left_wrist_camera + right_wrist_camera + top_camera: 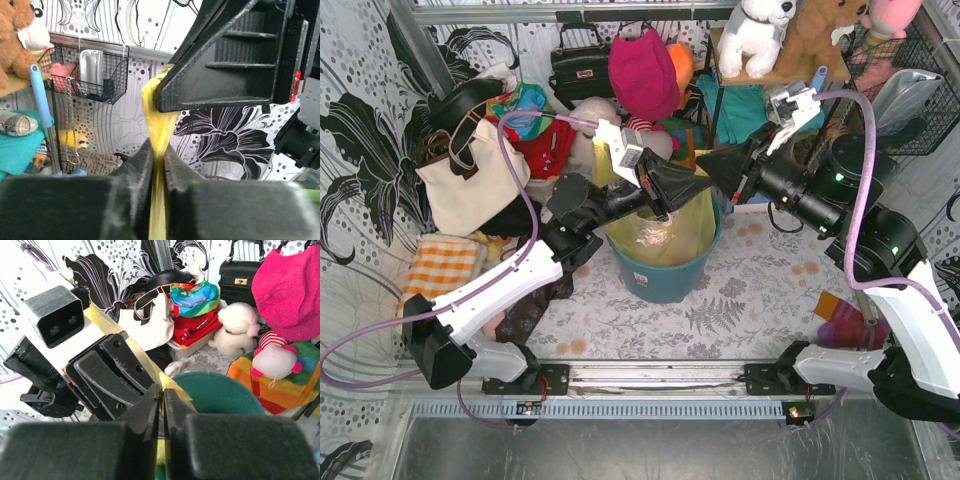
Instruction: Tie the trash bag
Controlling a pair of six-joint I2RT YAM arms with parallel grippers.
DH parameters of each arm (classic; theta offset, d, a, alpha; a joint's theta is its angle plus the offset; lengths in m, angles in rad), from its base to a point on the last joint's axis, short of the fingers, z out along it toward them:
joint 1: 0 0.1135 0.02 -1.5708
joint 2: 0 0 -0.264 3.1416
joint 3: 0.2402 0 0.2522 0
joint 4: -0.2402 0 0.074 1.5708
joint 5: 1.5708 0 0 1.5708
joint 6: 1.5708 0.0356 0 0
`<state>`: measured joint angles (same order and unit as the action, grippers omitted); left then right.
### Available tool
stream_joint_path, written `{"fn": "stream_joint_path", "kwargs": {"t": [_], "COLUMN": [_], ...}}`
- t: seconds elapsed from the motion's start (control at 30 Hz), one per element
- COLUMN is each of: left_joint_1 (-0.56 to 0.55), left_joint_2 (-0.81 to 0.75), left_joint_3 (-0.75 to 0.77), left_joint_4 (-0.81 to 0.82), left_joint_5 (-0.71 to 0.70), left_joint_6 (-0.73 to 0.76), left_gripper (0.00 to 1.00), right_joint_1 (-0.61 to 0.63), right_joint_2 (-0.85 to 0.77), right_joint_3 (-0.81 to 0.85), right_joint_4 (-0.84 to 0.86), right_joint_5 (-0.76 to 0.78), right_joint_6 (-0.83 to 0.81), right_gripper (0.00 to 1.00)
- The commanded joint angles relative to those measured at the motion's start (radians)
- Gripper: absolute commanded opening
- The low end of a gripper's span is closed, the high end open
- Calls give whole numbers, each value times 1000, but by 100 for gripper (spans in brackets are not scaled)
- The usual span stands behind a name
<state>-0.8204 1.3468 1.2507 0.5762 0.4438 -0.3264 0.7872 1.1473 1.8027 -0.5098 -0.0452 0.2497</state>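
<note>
Yellow, thin and translucent, the trash bag (670, 235) sits inside the round teal bin (660, 285) at the middle of the table (760, 295). Something pale shows through its crinkled wall. Its top is drawn up above the rim into a narrow gathered strip. The left gripper (158, 148), jaws almost together, pinches that strip. The right gripper (161, 391), jaws almost closed, nips the same yellow plastic, its tips just beside the left gripper's.

Thin yellow plastic on the trash bag (672, 235): glossy, crinkled, see-through. The bin (665, 285) is smooth teal plastic. On the left gripper (158, 152), fingers matt black, probably plastic. The tote (470, 185): cream cloth, matt.
</note>
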Motion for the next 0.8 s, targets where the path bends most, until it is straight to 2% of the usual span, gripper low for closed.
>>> {"fn": "stream_joint_path", "kwargs": {"t": [0.0, 0.07, 0.13, 0.27, 0.4, 0.6, 0.63, 0.7, 0.77], "left_joint_1": [-5, -4, -5, -4, -5, -4, -4, -5, -5], "left_joint_2": [-4, -6, -8, -12, -20, -30, -33, -38, -48], "left_joint_3": [14, 12, 12, 7, -6, -17, -18, -24, -34], "left_joint_4": [30, 32, 32, 40, 54, 52, 50, 51, 51], "left_joint_5": [0, 0, -1, 1, 3, -5, -6, -11, -17], "left_joint_6": [8, 8, 8, 5, 0, 2, 4, 4, 4], "left_gripper": [9, 8, 7, 7, 7, 9, 12, 31, 48], "right_joint_1": [6, 6, 6, 6, 6, 6, 6, 6, 6], "right_joint_2": [-39, -59, -78, -101, -87, -89, -94, -103, -111], "right_joint_3": [-37, -67, -101, -156, -186, -212, -218, -232, -243], "right_joint_4": [58, 71, 86, 116, 122, 161, 168, 182, 186], "right_joint_5": [-6, -5, -7, 11, 19, -32, -32, -25, -15], "right_joint_6": [-9, -19, -33, -50, -68, -68, -66, -64, -66], "right_gripper": [19, 41, 55, 57, 48, 28, 22, 11, 5]}}
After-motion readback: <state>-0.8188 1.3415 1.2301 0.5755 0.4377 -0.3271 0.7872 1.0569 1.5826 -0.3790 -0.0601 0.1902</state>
